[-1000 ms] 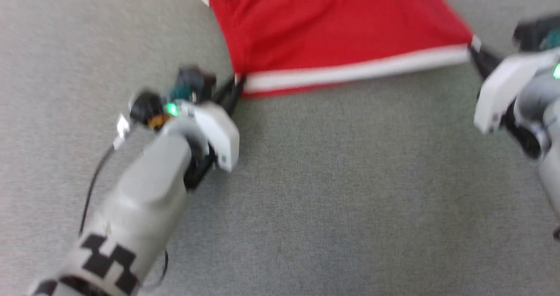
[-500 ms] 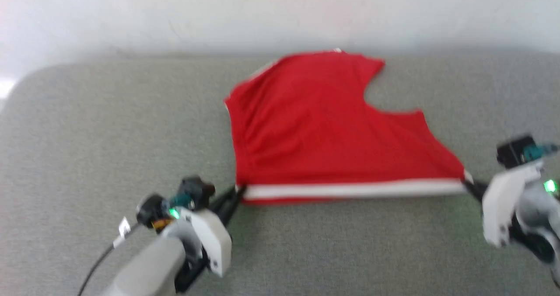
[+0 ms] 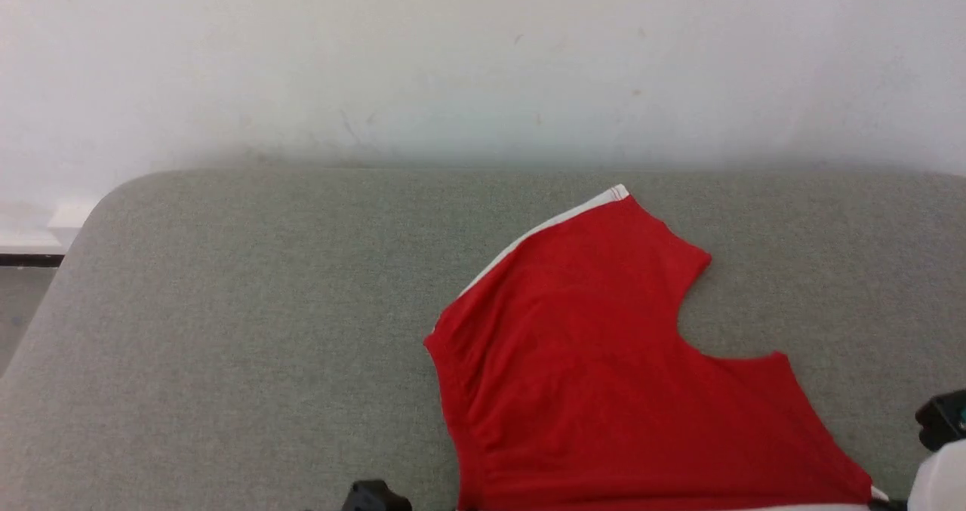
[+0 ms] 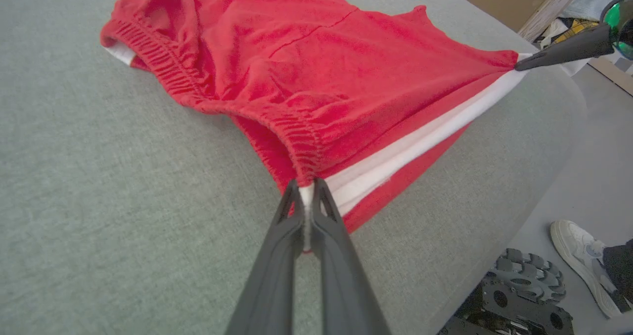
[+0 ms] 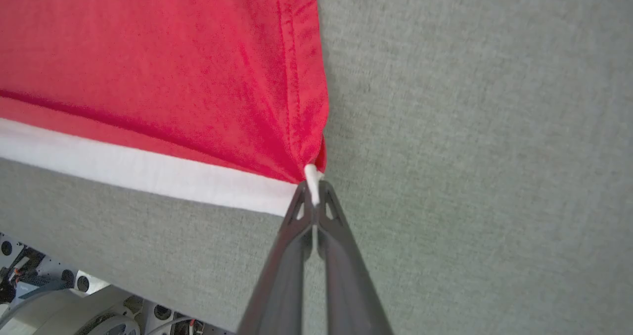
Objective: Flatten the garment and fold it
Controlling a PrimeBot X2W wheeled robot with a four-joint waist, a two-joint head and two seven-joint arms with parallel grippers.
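Pinching the garment at its waistband corner, my left gripper is clamped tight on the fabric; my right gripper is likewise closed on a hem corner. It lies spread on the grey cushion, towards its near edge.

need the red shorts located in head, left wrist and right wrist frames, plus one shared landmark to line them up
Head view: the red shorts lie lower right of centre, running off the bottom edge.
Left wrist view: upper middle, waistband corner pinched in the left gripper.
Right wrist view: upper left, hem corner pinched in the right gripper.
Shared landmark: the grey cushion beneath them.
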